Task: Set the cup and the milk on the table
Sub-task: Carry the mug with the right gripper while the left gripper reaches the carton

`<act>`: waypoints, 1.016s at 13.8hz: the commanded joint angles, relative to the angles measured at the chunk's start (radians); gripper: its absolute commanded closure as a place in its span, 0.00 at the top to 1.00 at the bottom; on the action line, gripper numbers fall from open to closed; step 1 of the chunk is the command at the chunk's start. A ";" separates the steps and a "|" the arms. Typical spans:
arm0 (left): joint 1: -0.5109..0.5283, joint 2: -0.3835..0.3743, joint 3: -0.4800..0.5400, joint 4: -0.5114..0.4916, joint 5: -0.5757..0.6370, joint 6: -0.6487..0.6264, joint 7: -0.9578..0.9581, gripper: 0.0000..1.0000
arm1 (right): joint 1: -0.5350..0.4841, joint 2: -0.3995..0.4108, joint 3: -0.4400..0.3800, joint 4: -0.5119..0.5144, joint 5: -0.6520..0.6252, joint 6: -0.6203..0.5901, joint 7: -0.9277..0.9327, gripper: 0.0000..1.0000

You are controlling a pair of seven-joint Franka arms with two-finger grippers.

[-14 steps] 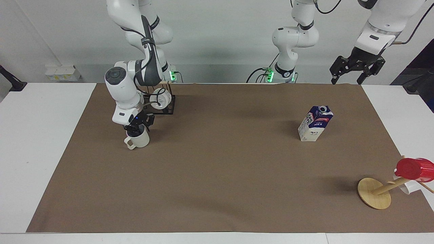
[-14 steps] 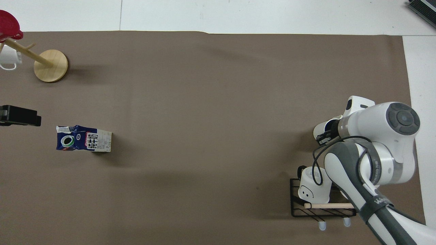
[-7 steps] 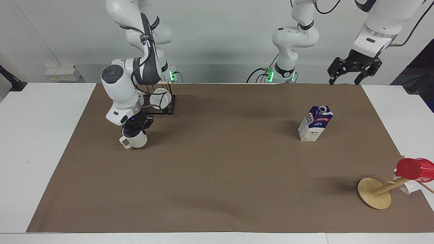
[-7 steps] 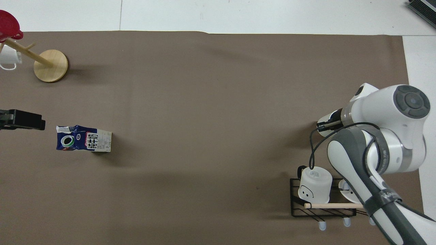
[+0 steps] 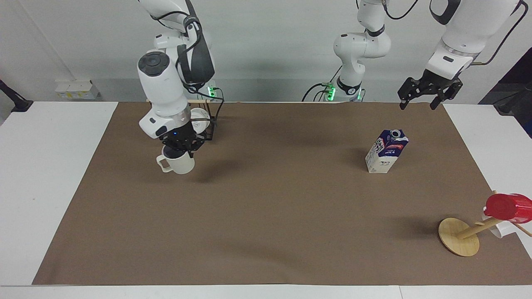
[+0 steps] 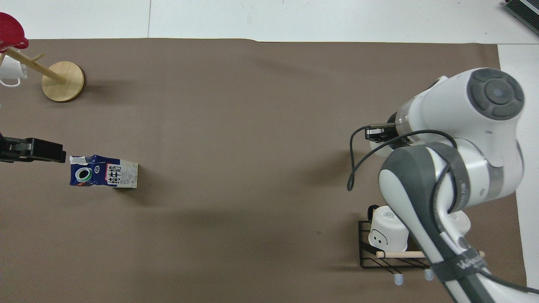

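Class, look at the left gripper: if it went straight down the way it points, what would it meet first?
Probably the table's brown sheet, near the milk; the left gripper hangs open, though depth is unclear.

milk point(image 6: 104, 176) carton side, printed characters too blurred to read

The table point(image 5: 50, 174) is a wide white top with a brown paper sheet point(image 5: 266, 224) covering most of it — bare white strips show at both ends. On the sheet toward the left arm's end stands the milk carton point(image 5: 386, 151), upright. Farther from the robots at that end, the round wooden base of a mug tree point(image 5: 459, 236) rests on the paper. At the right arm's end, close to the robots, a black wire rack point(image 6: 396, 248) sits on the sheet — white mugs in it.
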 commanded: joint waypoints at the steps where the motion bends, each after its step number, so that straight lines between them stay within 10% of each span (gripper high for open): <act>1: -0.014 -0.068 0.005 -0.116 0.006 0.070 0.002 1.00 | 0.103 0.070 -0.001 0.049 -0.017 -0.010 0.169 0.00; 14: -0.029 -0.082 0.002 -0.197 0.006 0.151 0.004 1.00 | 0.350 0.258 0.005 0.107 0.020 0.182 0.419 0.00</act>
